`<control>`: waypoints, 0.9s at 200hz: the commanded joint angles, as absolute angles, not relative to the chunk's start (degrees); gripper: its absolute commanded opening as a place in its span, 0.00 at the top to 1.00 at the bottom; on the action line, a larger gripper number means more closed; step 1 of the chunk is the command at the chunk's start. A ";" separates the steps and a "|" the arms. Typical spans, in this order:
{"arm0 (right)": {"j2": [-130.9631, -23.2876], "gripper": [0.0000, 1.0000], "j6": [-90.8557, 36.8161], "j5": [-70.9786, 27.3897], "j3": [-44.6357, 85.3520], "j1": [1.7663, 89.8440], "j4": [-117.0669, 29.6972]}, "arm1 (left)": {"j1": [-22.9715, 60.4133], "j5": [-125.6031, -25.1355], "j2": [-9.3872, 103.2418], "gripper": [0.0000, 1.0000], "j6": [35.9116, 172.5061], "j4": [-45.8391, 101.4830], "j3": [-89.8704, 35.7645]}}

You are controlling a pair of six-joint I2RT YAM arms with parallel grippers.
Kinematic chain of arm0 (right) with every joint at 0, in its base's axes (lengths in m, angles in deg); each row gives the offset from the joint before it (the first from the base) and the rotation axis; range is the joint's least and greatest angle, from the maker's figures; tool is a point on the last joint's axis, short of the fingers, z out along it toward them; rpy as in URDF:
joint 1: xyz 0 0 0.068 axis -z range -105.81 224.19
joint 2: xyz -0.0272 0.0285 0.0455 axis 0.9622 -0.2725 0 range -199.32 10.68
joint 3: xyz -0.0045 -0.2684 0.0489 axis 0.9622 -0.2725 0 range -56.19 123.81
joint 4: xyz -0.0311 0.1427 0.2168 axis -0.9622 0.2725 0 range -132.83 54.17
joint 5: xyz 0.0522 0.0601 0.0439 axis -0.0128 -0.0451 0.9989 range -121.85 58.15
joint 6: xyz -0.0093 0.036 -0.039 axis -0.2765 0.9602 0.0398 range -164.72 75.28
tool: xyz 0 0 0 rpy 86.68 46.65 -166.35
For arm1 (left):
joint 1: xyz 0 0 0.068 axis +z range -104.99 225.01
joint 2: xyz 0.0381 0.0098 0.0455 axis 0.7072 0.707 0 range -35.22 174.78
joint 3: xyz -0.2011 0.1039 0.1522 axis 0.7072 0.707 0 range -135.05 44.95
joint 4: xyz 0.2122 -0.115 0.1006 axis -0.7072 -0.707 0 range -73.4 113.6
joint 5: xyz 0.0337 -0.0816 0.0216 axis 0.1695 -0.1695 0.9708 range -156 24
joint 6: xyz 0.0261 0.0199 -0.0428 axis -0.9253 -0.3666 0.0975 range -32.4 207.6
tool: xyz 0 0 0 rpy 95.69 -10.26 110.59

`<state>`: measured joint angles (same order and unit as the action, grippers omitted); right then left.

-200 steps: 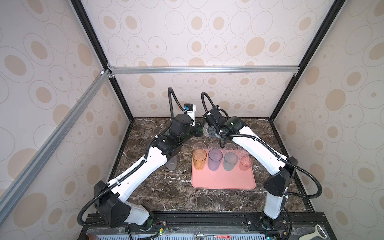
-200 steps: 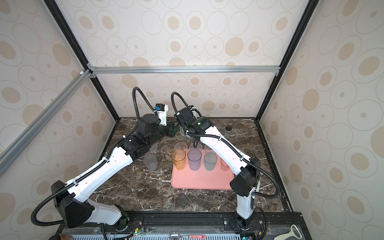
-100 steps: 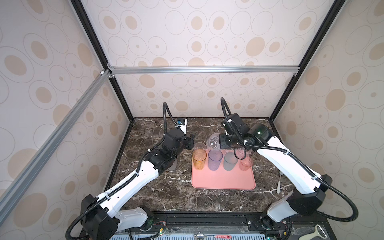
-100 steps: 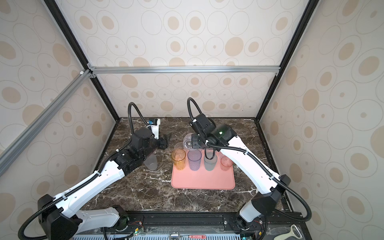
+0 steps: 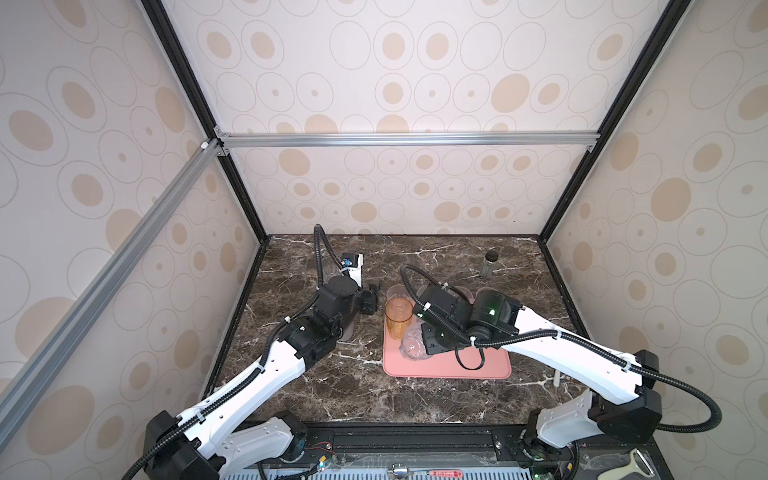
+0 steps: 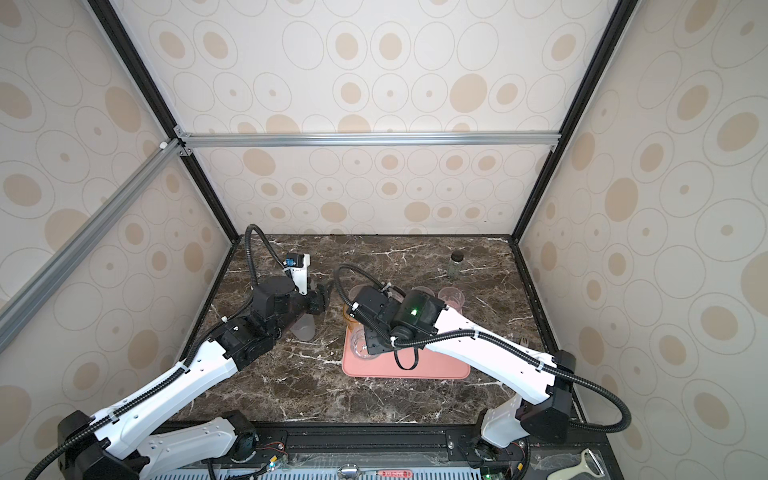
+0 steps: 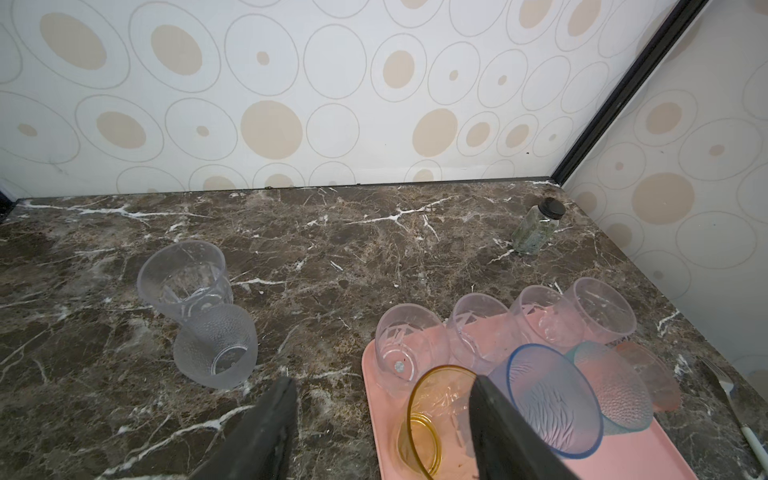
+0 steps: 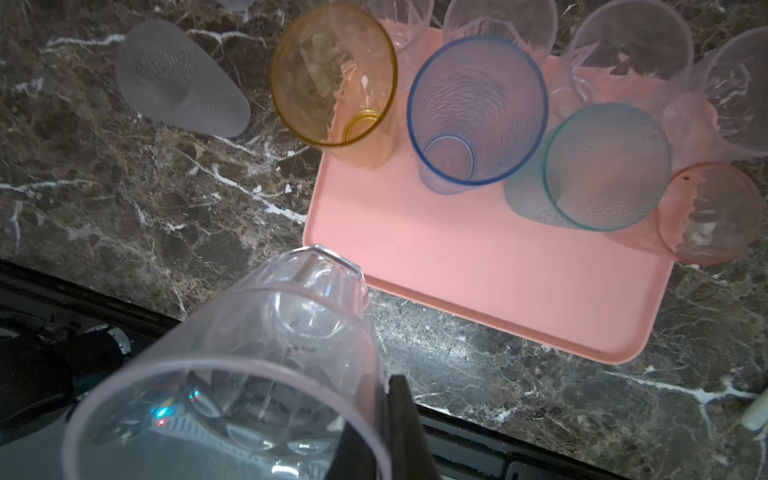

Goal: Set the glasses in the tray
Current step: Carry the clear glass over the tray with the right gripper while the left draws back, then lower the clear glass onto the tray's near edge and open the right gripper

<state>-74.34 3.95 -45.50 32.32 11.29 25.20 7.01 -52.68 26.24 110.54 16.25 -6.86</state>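
**Top views.** Tray point(image 5: 446, 368): salmon-pink, on the marble table point(image 5: 332, 386), right of centre. My left fingers point(image 5: 371, 300): just left of the tray, near the amber glass point(image 5: 398, 318). My right fingers point(image 5: 424, 340): over the tray's left part, with the clear faceted glass point(image 6: 359, 343) tilted. Frosted glass point(image 6: 303, 328): on the table by my left arm. Jar point(image 5: 489, 264): black lid, far right.

**Left wrist view.** Left fingers point(image 7: 270, 424): spread wide, nothing between them. Clear tumbler point(image 7: 183, 278) and second frosted glass point(image 7: 216, 345): side by side on the table. Four clear glasses point(image 7: 478, 328): along the tray's far edge. In front of them: blue-purple glass point(image 7: 548, 399), teal glass point(image 7: 611, 386), pink glass point(image 7: 652, 378).

**Right wrist view.** Right fingers point(image 8: 399, 415): pinched on the wall of the clear faceted glass, at its rim. Amber, blue-purple, teal and pink: upright in a row in the tray.
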 commanded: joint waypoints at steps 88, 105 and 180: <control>-86.86 0.96 14.34 -48.51 23.57 9.55 11.86 | 7.30 -50.30 24.08 0.34 109.17 14.74 -0.33; -88.46 0.96 14.78 -47.61 23.26 9.50 10.05 | 7.40 -49.10 24.46 0.33 108.68 14.03 0.08; -92.94 0.96 14.52 -46.89 25.11 10.74 10.81 | 9.86 -50.33 23.06 0.33 107.40 15.10 2.93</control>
<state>-91.76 12.93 -46.59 24.49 10.27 10.27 8.76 -50.49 24.42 108.81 14.85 3.15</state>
